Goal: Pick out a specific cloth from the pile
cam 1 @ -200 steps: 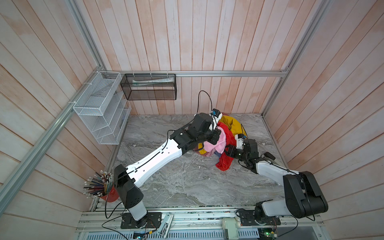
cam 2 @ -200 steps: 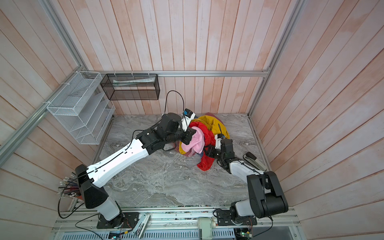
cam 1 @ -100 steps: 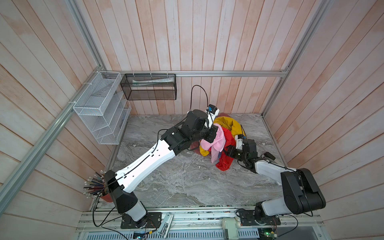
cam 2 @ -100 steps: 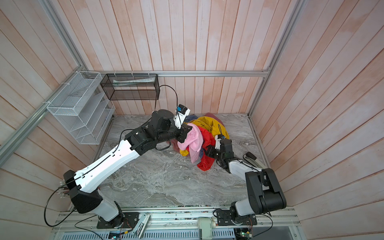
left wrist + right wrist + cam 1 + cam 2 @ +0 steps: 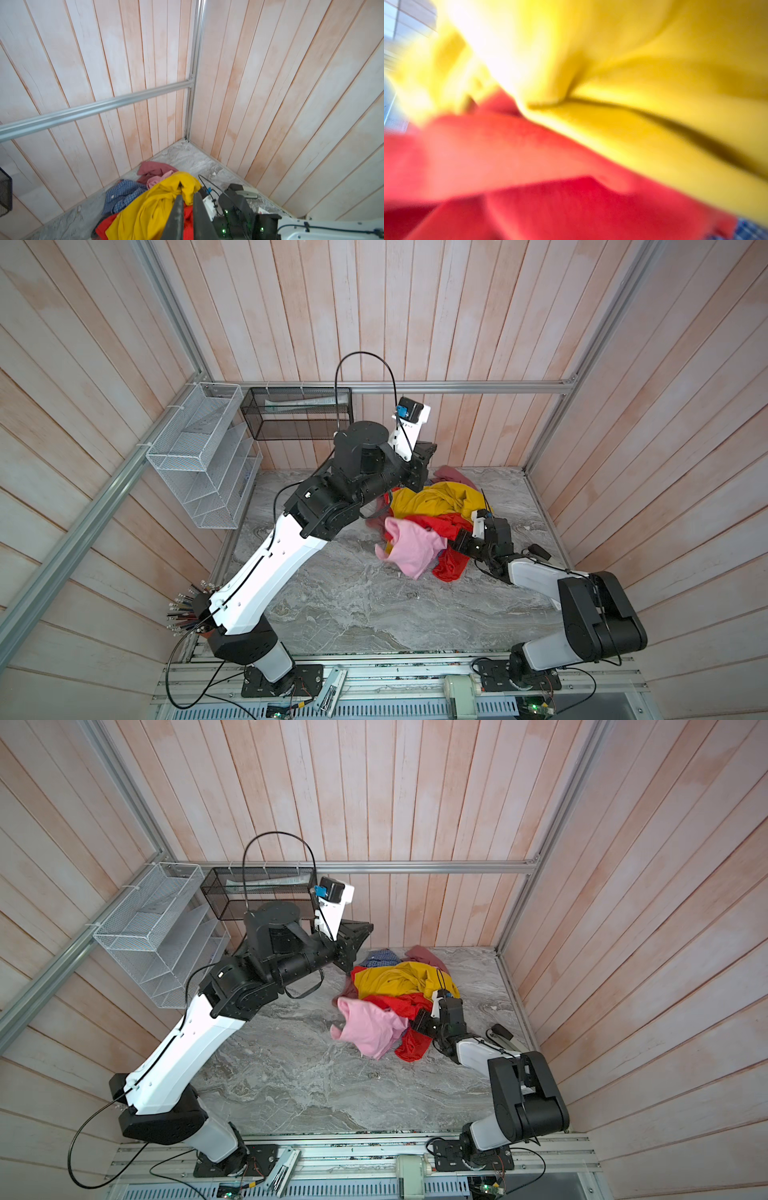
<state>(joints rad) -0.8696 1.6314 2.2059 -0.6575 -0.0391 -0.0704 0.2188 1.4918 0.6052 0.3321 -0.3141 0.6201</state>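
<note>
The light pink cloth [image 5: 411, 549] [image 5: 370, 1029] lies crumpled at the pile's near edge, partly over the bright red garment [image 5: 451, 568]. No gripper holds it. The pile [image 5: 432, 499] [image 5: 395, 979] has a mustard yellow garment on top, with blue checked [image 5: 122, 196] and dusty rose [image 5: 154, 168] pieces behind. My left gripper [image 5: 432, 448] [image 5: 188, 196] hangs high over the pile's back, its fingers a narrow gap apart with nothing between them. My right gripper [image 5: 455, 539] [image 5: 417, 1023] is pushed into the red folds beside the cloth. Fabric fills the right wrist view and hides its jaws.
A white wire rack [image 5: 199, 456] and a black mesh basket [image 5: 299, 414] hang on the back left walls. A cup of pencils [image 5: 195, 610] stands by the left arm's base. A small black object [image 5: 538, 551] lies beside the right forearm. Wooden walls close three sides.
The left gripper lifted the pink cloth, then let it go and rose back toward the wall. The cloth dropped onto the pile's near edge. The right arm barely moved.
</note>
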